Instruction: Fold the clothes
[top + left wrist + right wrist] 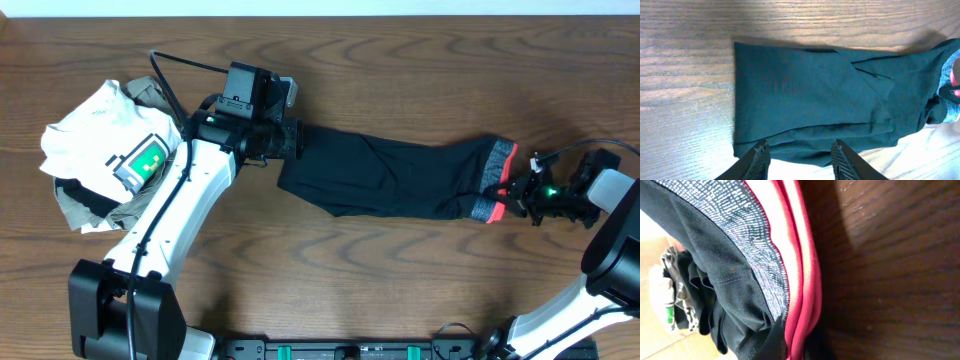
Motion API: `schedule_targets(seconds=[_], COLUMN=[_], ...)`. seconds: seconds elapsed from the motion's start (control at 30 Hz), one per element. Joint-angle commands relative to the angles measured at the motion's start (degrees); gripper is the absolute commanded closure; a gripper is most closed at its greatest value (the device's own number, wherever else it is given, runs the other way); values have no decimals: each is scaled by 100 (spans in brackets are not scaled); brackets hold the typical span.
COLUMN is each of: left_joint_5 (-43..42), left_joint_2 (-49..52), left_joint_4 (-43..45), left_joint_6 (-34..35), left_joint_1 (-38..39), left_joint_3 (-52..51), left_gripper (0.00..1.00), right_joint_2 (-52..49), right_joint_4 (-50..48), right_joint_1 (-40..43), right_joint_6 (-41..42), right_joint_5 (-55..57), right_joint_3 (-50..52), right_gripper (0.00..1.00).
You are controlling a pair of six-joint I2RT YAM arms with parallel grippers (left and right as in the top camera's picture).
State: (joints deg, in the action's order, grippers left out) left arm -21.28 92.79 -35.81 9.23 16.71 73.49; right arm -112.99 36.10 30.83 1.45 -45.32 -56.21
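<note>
Wooden table (400,300); right arm (612,235) low, jaws clamping pants (400,175).

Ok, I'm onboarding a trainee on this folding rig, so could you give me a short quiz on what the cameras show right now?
1. True or false: the pants hang off the edge of the table.
2. Which part of the pants does the right gripper pinch? A: a leg hem. B: the waistband. C: the knee.
3. Fill in: the grey waistband is edged in ___.

Key: 1 false, they lie stretched out flat on it. 2 B. 3 red.
</note>
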Motion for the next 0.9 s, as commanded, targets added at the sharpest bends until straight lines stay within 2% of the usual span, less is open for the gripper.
schedule_targets(seconds=[0.0,0.2,0.5,0.7,0.87], left_joint_5=[-59,-59,348,352,352], left_joint_2=[-55,-55,-72,-72,-72], left_joint_4=[-20,-63,-304,-417,-494], left_joint_6=[79,76,120,120,120], left_joint_1=[2,2,-59,-339,-614], left_joint_3=[63,63,63,63,63], left_gripper=[58,57,57,57,56], right_joint_2=[-551,-319,855,1451,1836], right_joint_4=[-144,400,1637,2406,2752], right_joint_1=[-66,278,522,313,-210], right_joint_6=[157,389,518,511,514], right_joint_5=[1980,1875,2428,3021,3204], right_joint_3=[313,-236,-1574,-2221,-2284], right_gripper=[99,99,99,99,99])
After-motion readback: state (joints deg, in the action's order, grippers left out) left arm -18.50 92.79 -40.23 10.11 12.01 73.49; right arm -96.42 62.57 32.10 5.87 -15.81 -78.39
